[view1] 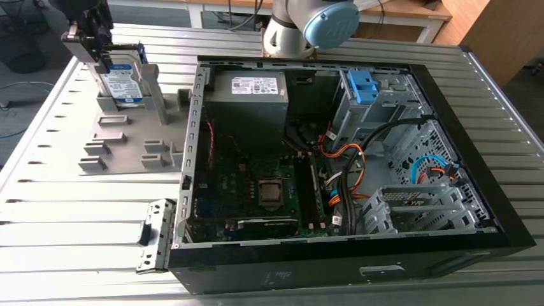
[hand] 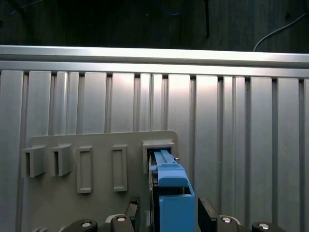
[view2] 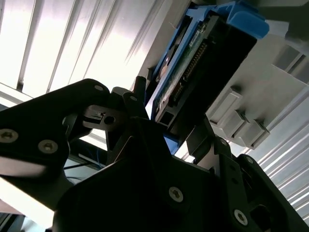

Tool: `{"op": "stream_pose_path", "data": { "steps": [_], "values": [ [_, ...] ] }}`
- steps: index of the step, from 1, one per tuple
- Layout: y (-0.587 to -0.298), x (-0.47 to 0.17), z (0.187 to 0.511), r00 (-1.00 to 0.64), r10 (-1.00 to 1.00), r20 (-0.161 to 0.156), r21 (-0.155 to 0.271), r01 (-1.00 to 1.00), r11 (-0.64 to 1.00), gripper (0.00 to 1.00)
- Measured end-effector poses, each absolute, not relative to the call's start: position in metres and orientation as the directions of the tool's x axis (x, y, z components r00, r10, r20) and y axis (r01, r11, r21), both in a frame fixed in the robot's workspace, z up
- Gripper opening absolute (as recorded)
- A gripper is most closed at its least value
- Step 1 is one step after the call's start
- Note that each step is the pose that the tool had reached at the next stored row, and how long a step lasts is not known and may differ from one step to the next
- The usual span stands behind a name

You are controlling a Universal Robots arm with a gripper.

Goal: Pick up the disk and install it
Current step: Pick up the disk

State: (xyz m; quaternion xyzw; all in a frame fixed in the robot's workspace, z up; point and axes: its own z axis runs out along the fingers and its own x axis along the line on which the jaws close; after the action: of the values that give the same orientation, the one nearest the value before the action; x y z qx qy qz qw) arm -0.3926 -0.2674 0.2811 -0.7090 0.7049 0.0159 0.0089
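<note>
The disk (view1: 121, 81), a silver drive with a white-and-blue label in a blue bracket, stands on edge in a slot of the grey holder plate (view1: 119, 150) at the exterior view's left. My gripper (view1: 98, 56) hangs right over its top end. In both wrist views the fingers straddle the disk (hand: 171, 193) (view2: 203, 63): one finger (hand: 133, 207) keeps a small gap from the drive's face, the other finger (hand: 207, 213) sits close to the blue bracket. The gripper (hand: 166, 209) looks open around it. The disk's lower end rests in the holder's slot (hand: 158, 145).
The open black computer case (view1: 340, 159) lies on the ribbed metal table (view1: 76, 210), to the exterior view's right of the holder. Inside are a grey power-supply box (view1: 251, 89), a motherboard, cables and a drive cage with a blue latch (view1: 361, 86). The arm's base (view1: 306, 29) stands behind the case.
</note>
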Motion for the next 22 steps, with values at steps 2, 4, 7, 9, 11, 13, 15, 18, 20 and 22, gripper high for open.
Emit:
{"op": "stream_pose_path", "data": {
  "steps": [2,4,7,9,11,13,15,18,20,22],
  "values": [
    [-0.2673,-0.3926,0.2783,0.006,-0.999,-0.035,0.01,-1.0,-0.006,0.59],
    [-0.2674,-0.3926,0.2768,0.006,-0.999,-0.035,0.01,-1.0,-0.006,0.59],
    [-0.2674,-0.3926,0.2768,0.006,-0.999,-0.035,0.01,-1.0,-0.006,0.59],
    [-0.2673,-0.3926,0.2767,0.006,-0.999,-0.035,0.01,-1.0,-0.006,0.59],
    [-0.2674,-0.3926,0.2767,0.006,-0.999,-0.035,0.01,-1.0,-0.006,0.59],
    [-0.2673,-0.3926,0.2767,0.006,-0.999,-0.035,0.01,-1.0,-0.006,0.57],
    [-0.2673,-0.3926,0.2767,0.006,-0.999,-0.035,0.01,-1.0,-0.006,0.45],
    [-0.2674,-0.3926,0.2768,0.006,-0.999,-0.035,0.01,-1.0,-0.006,0.36],
    [-0.2673,-0.3926,0.2767,0.006,-0.999,-0.035,0.01,-1.0,-0.006,0.36],
    [-0.2673,-0.3926,0.2767,0.006,-0.999,-0.035,0.01,-1.0,-0.006,0.36]
  ]
}}
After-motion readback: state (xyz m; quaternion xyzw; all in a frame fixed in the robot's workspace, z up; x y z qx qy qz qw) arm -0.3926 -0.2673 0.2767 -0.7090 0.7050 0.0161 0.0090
